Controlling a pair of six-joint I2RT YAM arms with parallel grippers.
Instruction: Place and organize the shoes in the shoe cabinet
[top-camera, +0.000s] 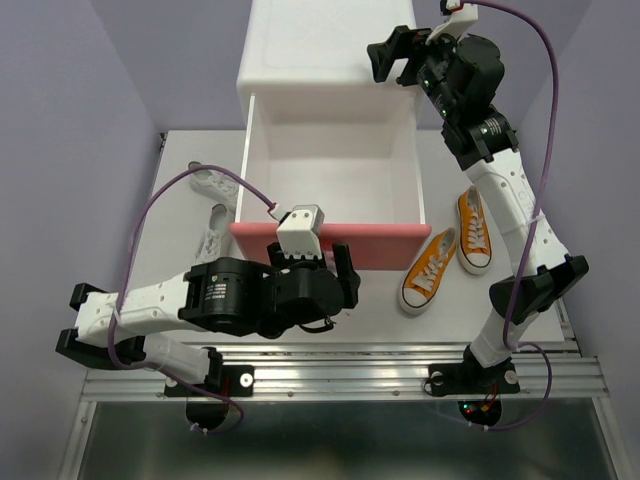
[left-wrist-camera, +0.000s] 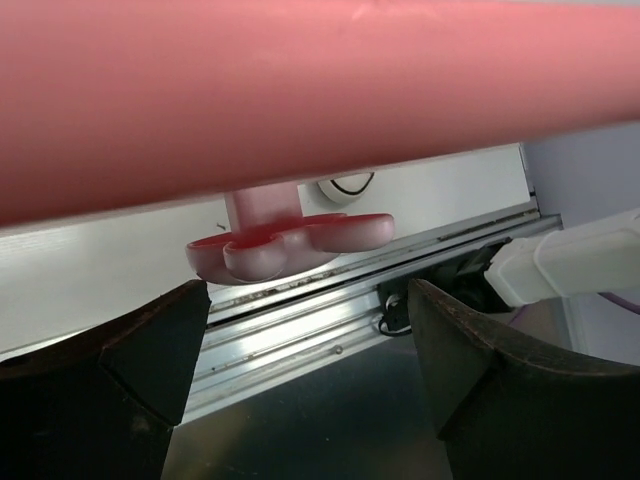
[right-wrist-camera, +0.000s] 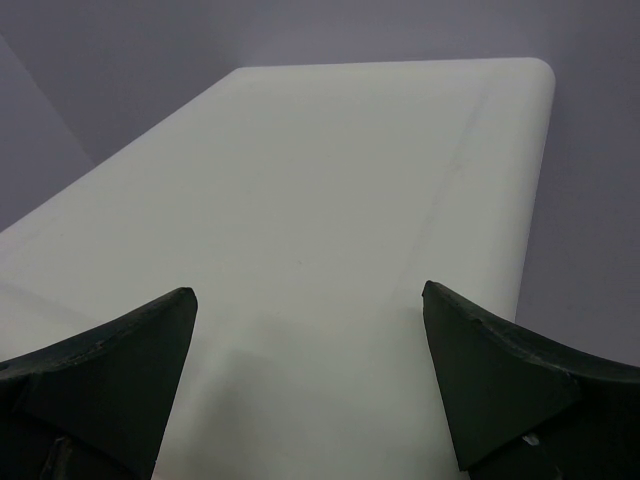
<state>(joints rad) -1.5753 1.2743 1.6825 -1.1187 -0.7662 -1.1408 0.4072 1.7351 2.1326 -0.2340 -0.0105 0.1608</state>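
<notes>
The white plastic shoe cabinet stands at the far middle of the white table. Its upper drawer is pulled far out toward me, and inside it only white walls and floor show. The drawer's darker pink front faces my bases. Under that front is a pink-looking lobed knob. My left claw is wide open just below the knob, with one finger on either side and nothing held.

The two orange canvas sneakers lie on the table just right of the drawer. The two white sneakers lie on its left side. My right claw is up over the cabinet's flat top, spread wide and gripping nothing.
</notes>
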